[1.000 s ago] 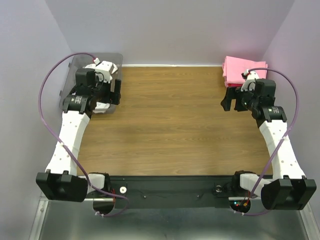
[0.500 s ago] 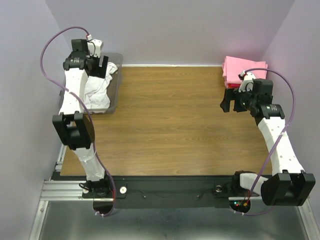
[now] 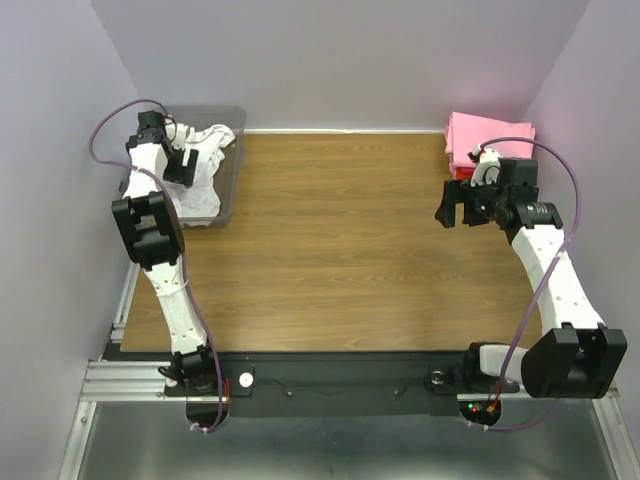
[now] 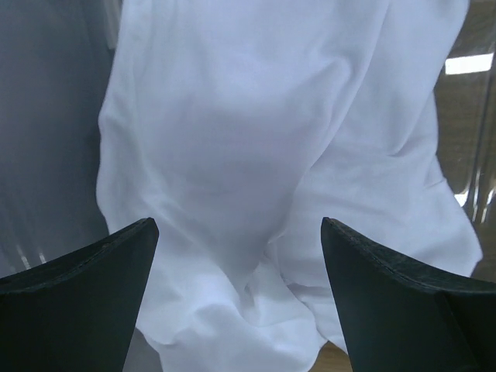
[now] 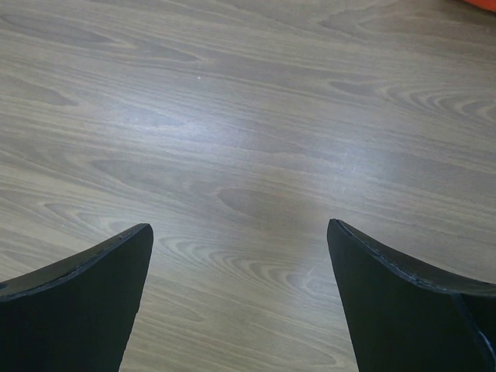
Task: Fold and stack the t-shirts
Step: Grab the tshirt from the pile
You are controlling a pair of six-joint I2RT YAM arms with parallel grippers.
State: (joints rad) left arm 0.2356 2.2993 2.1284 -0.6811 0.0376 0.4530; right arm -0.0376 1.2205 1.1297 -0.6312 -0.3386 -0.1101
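Top external view, upper left: the left gripper (image 3: 183,168) hangs over the grey bin (image 3: 236,150). Its jaws are spread wide above the crumpled white t-shirt (image 3: 203,195), gripping nothing. At right, the right gripper (image 3: 450,207) gapes equally wide and empty over the bare table (image 3: 340,250), near the folded pink t-shirt (image 3: 480,135) in the upper right corner.

The white t-shirt (image 3: 205,165) lies crumpled in a loose heap inside the clear grey bin (image 3: 232,190) at the counter's (image 3: 340,250) far left corner, its soft folds bunched and unfolded in the left wrist view (image 4: 256,155). The pink t-shirt (image 3: 480,135) sits folded into a flat rectangle at the far right corner. Only a thin edge of the red t-shirt (image 3: 453,172) shows beneath it.
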